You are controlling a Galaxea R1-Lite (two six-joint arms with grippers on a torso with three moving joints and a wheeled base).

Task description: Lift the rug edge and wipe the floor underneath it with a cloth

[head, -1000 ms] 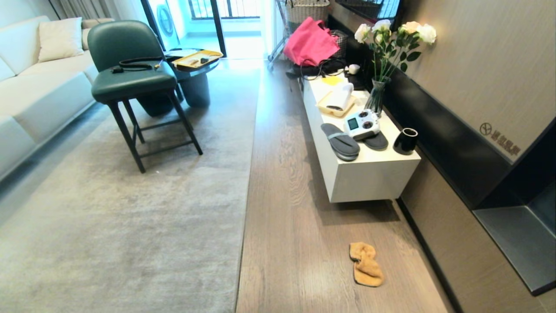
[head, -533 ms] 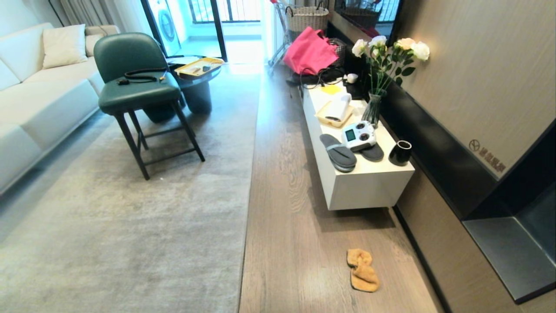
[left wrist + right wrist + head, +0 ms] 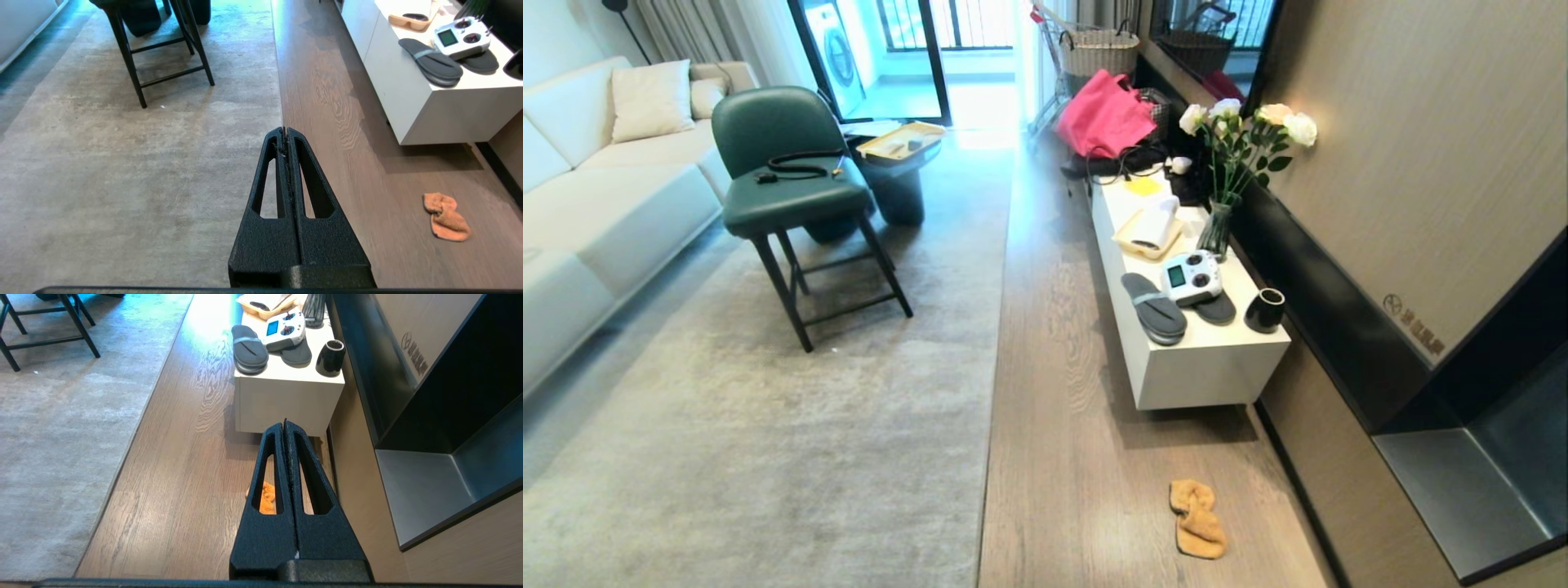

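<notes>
The pale grey rug (image 3: 768, 425) lies flat on the left, and its straight rug edge (image 3: 992, 392) runs away from me along the brown wood-grain floor (image 3: 1062, 457). The orange-yellow cloth (image 3: 1196, 531) lies crumpled on the floor near the white cabinet. Neither arm shows in the head view. My left gripper (image 3: 285, 130) is shut and empty, held above the rug edge (image 3: 280, 102), with the cloth (image 3: 445, 218) off to its side. My right gripper (image 3: 284, 424) is shut and empty above the floor. The cloth (image 3: 267, 498) shows through a slot in its finger.
A low white cabinet (image 3: 1209, 380) on the right carries dark slippers (image 3: 1153, 309), a white controller (image 3: 1191, 276), a black cup (image 3: 1264, 310) and a flower vase (image 3: 1221, 229). A green chair (image 3: 784, 188) stands on the rug, a sofa (image 3: 605, 204) behind it. A dark wall shelf (image 3: 1462, 482) juts out at right.
The whole head view has shifted: everything sits lower in the picture and more of the far room shows, so the camera has moved. Cloth, rug and furniture keep their places.
</notes>
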